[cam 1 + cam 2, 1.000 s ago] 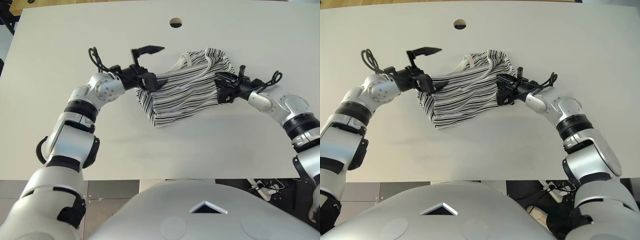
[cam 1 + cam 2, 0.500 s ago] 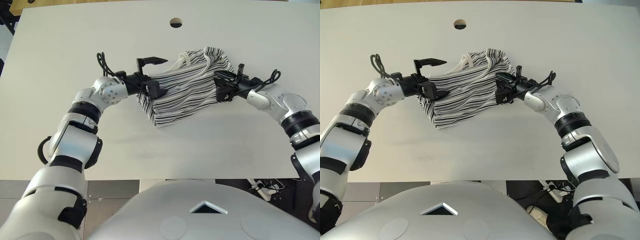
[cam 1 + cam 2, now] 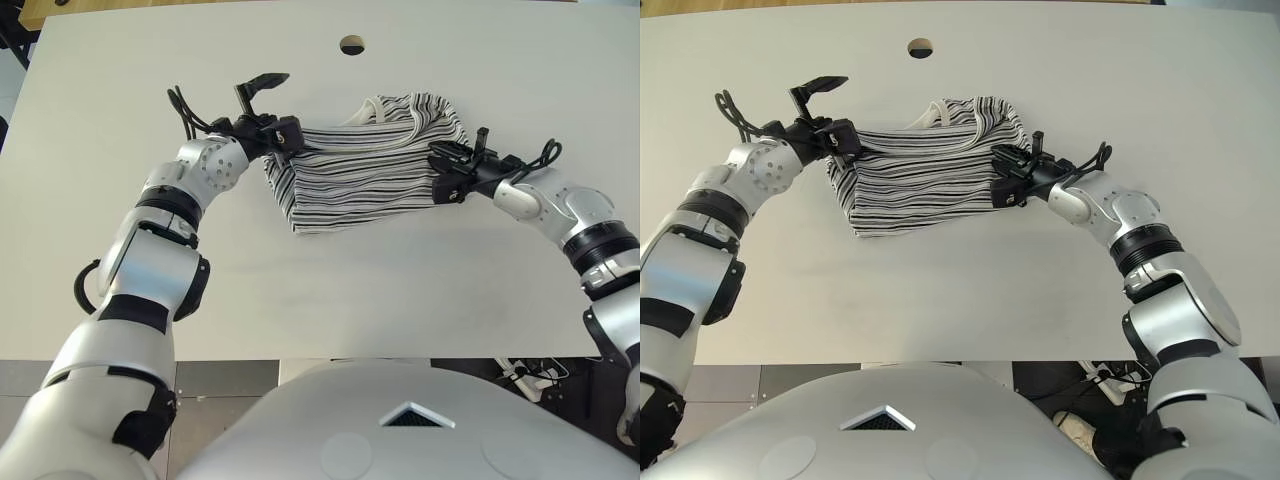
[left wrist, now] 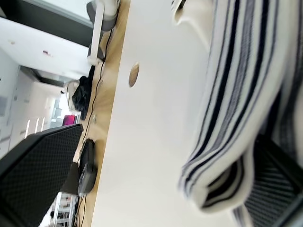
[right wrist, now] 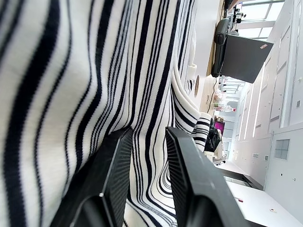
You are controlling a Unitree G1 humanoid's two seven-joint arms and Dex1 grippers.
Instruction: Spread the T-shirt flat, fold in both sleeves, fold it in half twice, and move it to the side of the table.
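A black-and-white striped T-shirt is bunched and stretched in the middle of the white table. My left gripper is at the shirt's left edge and stands open. One finger is raised clear of the cloth, and the other lies under a fold. My right gripper is shut on the T-shirt's right edge, with striped cloth pinched between its fingers. The white collar rib shows at the shirt's far side.
A round cable hole sits near the table's far edge. Bare tabletop lies all round the shirt, widest toward the front edge. A wooden strip runs behind the table at the far left.
My left arm has swung away from me and to the left, dragging the shirt's left edge with it. The cloth now lies wider and flatter. The right gripper has kept its hold.
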